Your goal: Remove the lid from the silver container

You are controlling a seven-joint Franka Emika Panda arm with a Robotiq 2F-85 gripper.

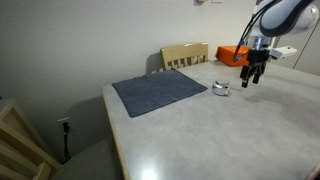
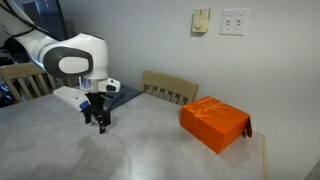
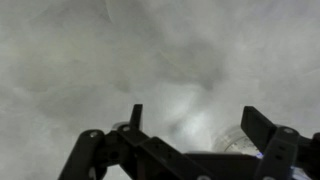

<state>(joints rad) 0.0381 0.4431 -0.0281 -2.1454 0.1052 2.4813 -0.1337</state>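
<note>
Presently the claw [image 1: 251, 79] hangs open near the silver container [image 1: 221, 89]; closing off-centre may skid it across the bench [image 1: 180, 130].

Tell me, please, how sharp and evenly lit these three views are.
Wrist view: pale and soft, the table a mottled grey blur, brightest inside the open gripper. In an exterior view, a pale sheen lies on the table in the foreground. In an exterior view, the orange box shows clearly.
</note>
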